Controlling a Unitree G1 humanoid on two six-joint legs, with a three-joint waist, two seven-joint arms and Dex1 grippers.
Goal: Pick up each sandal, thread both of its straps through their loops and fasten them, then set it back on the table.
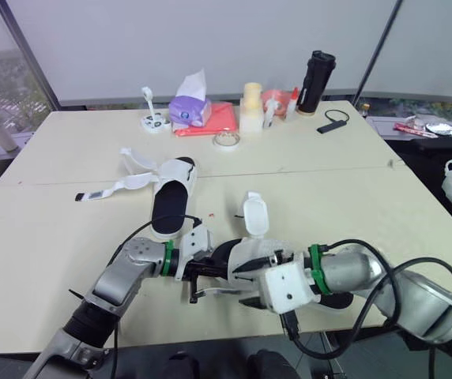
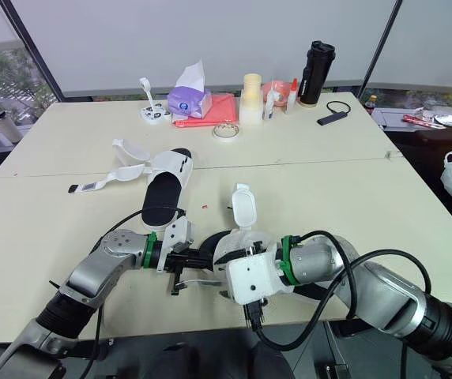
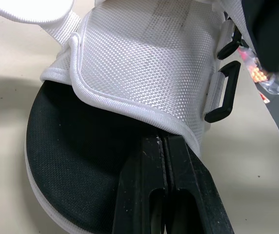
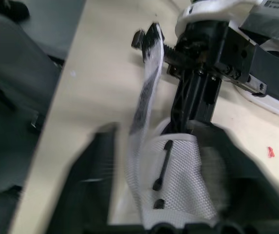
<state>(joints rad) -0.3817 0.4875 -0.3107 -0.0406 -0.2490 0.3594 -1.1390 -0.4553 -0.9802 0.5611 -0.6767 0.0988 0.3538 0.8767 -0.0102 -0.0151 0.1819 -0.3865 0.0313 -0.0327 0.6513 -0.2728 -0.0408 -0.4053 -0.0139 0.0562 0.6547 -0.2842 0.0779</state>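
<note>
One white sandal with a black sole (image 1: 242, 251) is held low over the table's front, one of its wide side straps standing up. My left gripper (image 1: 210, 271) is shut on the edge of its white mesh upper (image 3: 144, 63), where sole and upper meet. My right gripper (image 1: 248, 284) is open, with its blurred fingers (image 4: 95, 185) either side of the mesh upper and its black loops (image 4: 165, 163). A loose strap (image 4: 144, 97) hangs between the two grippers. The second sandal (image 1: 171, 201) lies farther back on the table, its undone straps (image 1: 111, 189) spread to the left.
At the back of the table stand a purple tissue pack (image 1: 190, 106), a red folder (image 1: 218, 118), a tape roll (image 1: 226, 140), a cream container (image 1: 251, 106), a black bottle (image 1: 317, 81) and a black cable (image 1: 333, 122). The front table edge (image 1: 171, 339) is close under my arms.
</note>
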